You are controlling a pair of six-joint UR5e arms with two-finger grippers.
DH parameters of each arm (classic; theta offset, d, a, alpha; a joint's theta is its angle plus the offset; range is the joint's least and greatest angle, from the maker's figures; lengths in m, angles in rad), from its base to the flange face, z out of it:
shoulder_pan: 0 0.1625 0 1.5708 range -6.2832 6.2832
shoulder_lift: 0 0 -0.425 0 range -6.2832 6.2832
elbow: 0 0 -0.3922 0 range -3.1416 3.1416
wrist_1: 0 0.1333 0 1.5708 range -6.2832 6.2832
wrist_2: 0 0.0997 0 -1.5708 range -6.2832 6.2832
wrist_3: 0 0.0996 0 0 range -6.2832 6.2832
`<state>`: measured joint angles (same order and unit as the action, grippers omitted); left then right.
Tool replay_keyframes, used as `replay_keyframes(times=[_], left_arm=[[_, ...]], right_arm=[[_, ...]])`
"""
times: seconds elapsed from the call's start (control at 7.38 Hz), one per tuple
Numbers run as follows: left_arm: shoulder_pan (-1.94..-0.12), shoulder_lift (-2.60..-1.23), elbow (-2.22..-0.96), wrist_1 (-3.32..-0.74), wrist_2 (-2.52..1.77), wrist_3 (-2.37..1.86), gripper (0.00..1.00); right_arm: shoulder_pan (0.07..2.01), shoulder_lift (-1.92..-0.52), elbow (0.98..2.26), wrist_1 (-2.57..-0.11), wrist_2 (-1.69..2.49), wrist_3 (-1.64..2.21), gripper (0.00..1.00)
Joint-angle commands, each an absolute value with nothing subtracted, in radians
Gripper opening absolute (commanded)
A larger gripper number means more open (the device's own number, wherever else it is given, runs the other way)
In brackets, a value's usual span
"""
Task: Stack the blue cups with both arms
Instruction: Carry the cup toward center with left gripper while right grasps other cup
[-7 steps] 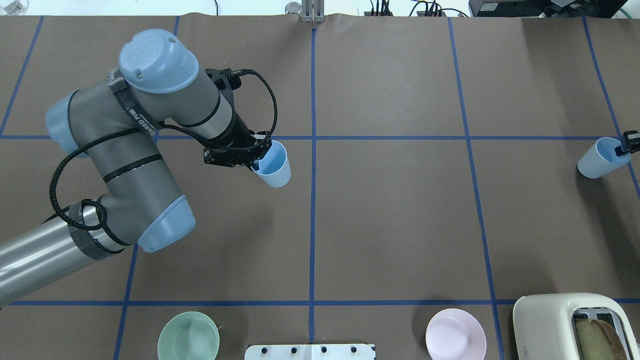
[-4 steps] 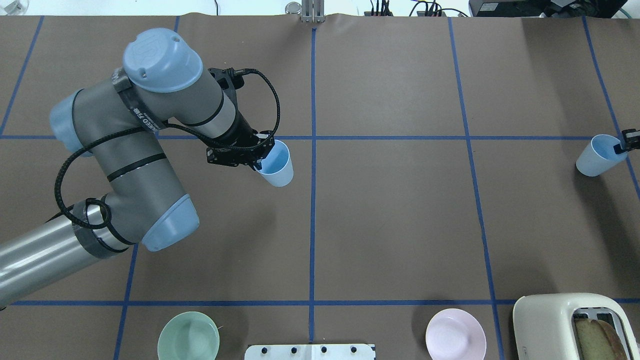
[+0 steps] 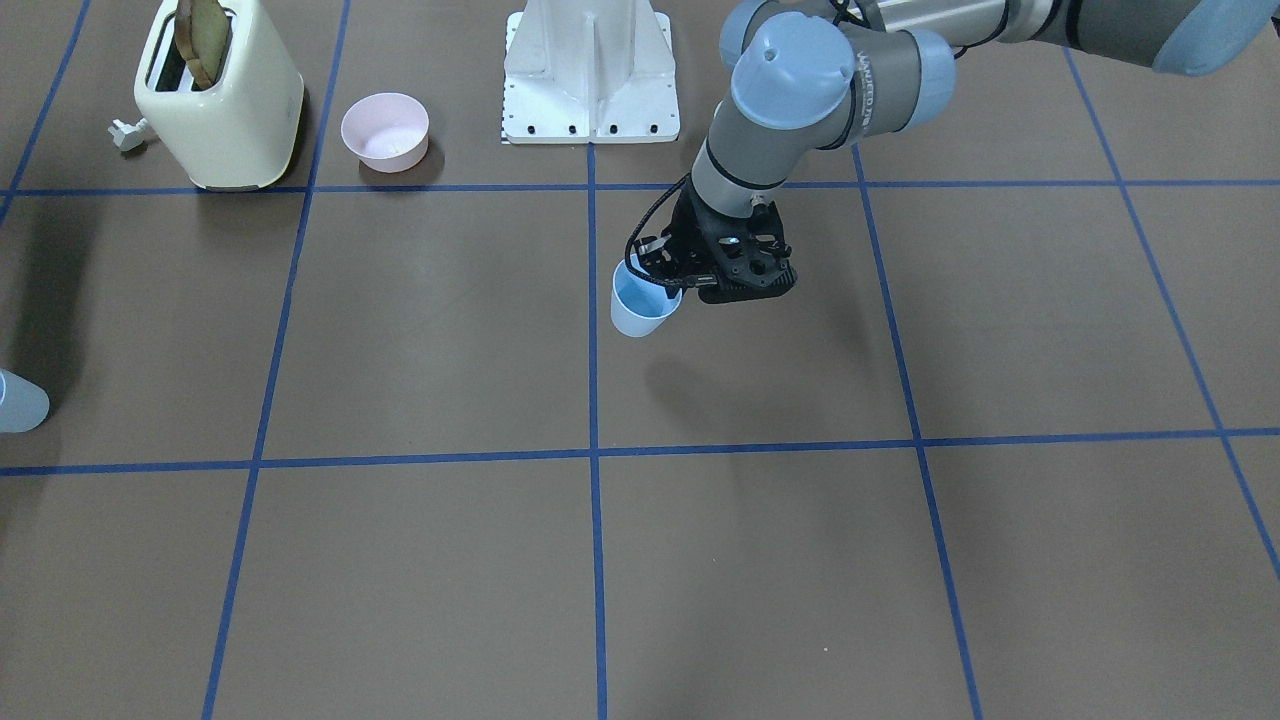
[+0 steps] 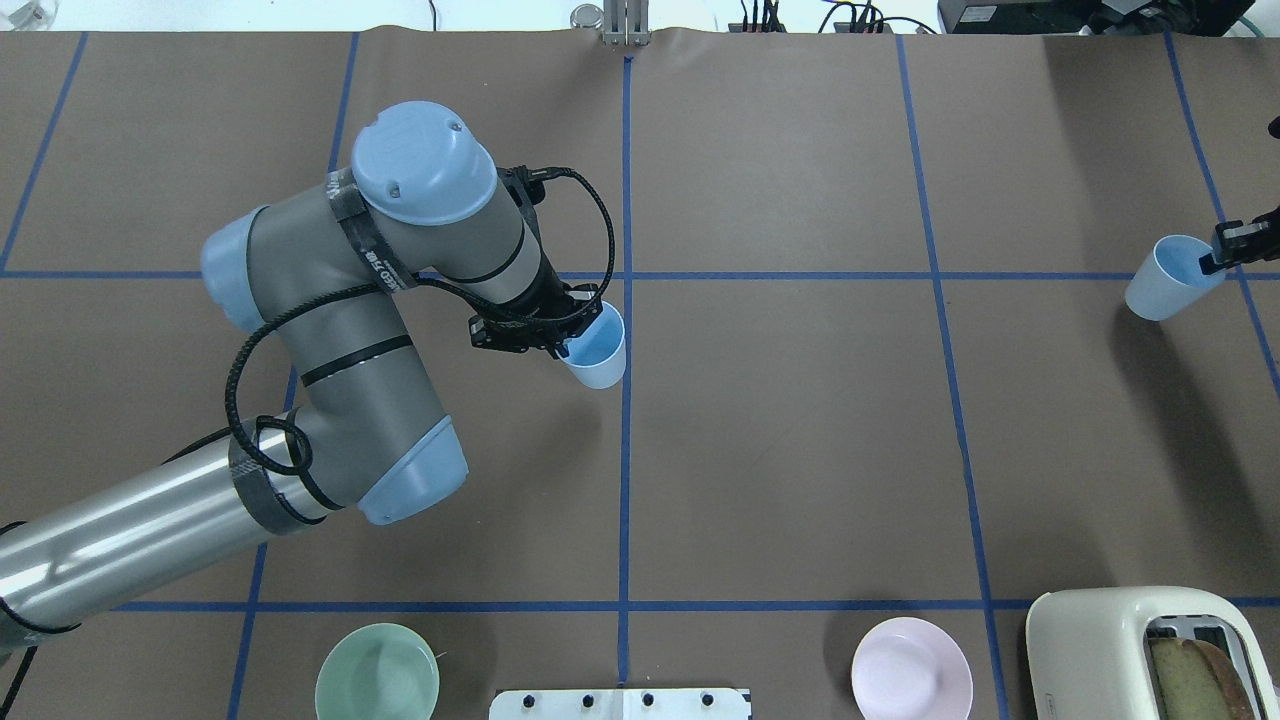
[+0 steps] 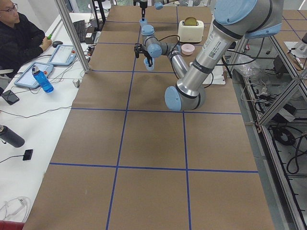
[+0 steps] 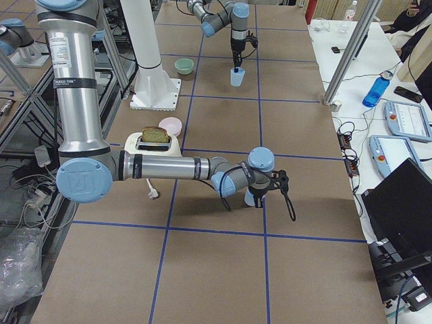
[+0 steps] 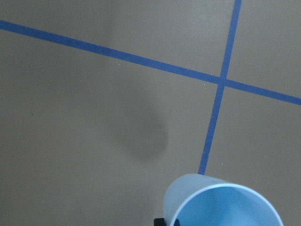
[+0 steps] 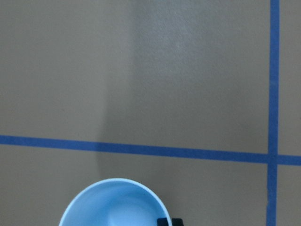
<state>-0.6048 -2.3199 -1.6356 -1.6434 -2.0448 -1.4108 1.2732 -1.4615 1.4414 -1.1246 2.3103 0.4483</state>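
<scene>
My left gripper [image 4: 572, 338] is shut on the rim of a pale blue cup [image 4: 596, 352] and holds it upright above the table, just left of the centre line. The front view shows the same cup [image 3: 640, 306] and its shadow on the table below; the left wrist view shows its rim [image 7: 221, 202]. My right gripper [image 4: 1212, 262] at the far right edge is shut on the rim of the second blue cup [image 4: 1165, 282], also lifted. That cup shows in the right wrist view [image 8: 115, 205] and at the front view's left edge [image 3: 15, 400].
A cream toaster [image 4: 1150, 650] with bread, a pink bowl [image 4: 910, 672] and a mint-green bowl [image 4: 377, 676] stand along the near edge beside the white mounting base [image 4: 620, 704]. Blue tape lines cross the brown table [image 4: 800, 430].
My left arm has swung right, carrying its cup toward the centre line. My right gripper has moved its cup a little left and farther from the robot.
</scene>
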Motion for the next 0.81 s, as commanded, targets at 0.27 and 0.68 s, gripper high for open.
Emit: replay_keyframes(times=[0.27, 0.68], left_arm=[[-0.558, -2.353, -1.56, -1.669, -1.977, -1.416, 0.0], [-0.548, -2.353, -1.543, -1.686, -1.971, -1.417, 0.0]], right_arm=[[1.299, -1.378, 1.448, -1.226, 2.356, 0.448, 0.0], [1.304, -1.365, 1.45, -1.244, 2.364, 0.449, 0.0]])
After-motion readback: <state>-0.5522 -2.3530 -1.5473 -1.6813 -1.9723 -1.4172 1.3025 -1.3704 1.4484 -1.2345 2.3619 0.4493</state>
